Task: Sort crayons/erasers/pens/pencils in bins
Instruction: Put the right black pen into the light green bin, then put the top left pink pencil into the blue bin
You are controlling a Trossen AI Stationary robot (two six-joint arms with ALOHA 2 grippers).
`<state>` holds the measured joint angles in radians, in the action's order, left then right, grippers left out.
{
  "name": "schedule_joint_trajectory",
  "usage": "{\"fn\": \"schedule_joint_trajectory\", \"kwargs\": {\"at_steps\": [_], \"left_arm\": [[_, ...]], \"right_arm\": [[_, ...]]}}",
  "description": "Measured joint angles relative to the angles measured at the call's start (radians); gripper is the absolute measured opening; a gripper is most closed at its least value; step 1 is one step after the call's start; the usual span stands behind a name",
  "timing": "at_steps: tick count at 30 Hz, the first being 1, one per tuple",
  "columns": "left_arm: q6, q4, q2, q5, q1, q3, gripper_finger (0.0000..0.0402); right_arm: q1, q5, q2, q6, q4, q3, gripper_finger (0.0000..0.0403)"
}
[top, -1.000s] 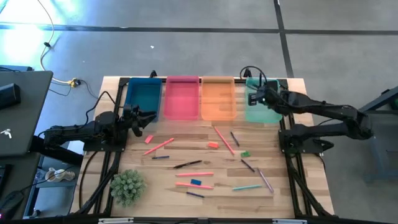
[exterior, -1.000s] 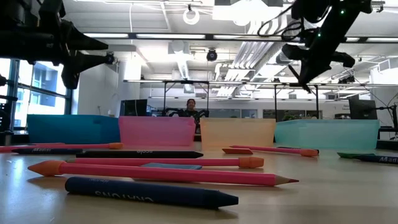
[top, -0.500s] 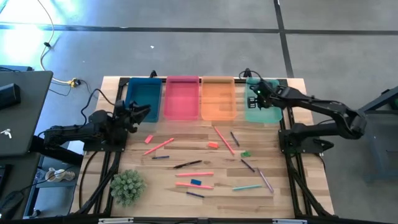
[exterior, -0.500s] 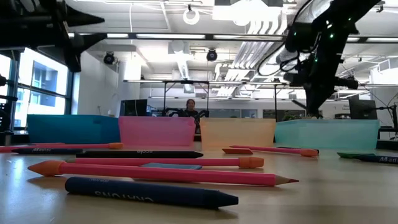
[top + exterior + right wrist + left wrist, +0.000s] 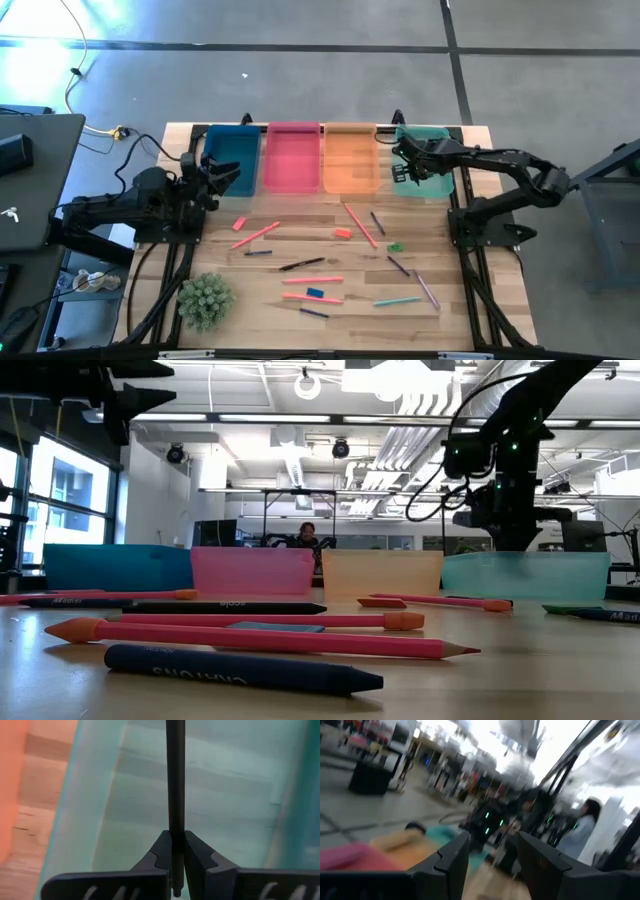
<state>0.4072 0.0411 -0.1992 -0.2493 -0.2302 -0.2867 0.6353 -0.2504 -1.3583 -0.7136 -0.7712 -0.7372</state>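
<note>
My right gripper [image 5: 174, 851], jaws clenched on a thin dark pen [image 5: 175, 780], has swung down over the teal-green translucent plastic bin [image 5: 436, 183], so release comes next; my left gripper [image 5: 487, 852], jaws released, is rising above the dark blue bin [image 5: 231, 160].

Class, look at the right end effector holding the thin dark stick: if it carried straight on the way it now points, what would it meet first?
Most likely the floor of the teal-green bin. The right end effector is shut on the dark stick, whose far end leads over that bin's inside. How far it hangs above the floor is unclear.
</note>
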Motion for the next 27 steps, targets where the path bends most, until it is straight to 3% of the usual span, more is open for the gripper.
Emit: {"fn": "schedule_joint_trajectory", "kwargs": {"at_steps": [8,17,23,27], "left_arm": [[-0.026,-0.310,-0.193,0.000,0.000,-0.206,0.0153],[-0.019,-0.632,-0.407,0.003,0.000,-0.457,0.0153],[0.014,-0.745,-0.520,0.012,0.000,-0.539,0.0153],[0.058,-0.797,-0.575,0.087,0.000,-0.545,0.0153]], "right_arm": [[0.000,0.000,-0.065,0.018,0.001,0.000,0.0013],[0.000,-0.006,-0.082,0.028,-0.001,0.000,0.0079],[0.000,-0.007,-0.080,0.048,-0.009,0.000,0.0116],[0.000,-0.003,-0.057,0.067,-0.023,0.000,0.0123]]}}
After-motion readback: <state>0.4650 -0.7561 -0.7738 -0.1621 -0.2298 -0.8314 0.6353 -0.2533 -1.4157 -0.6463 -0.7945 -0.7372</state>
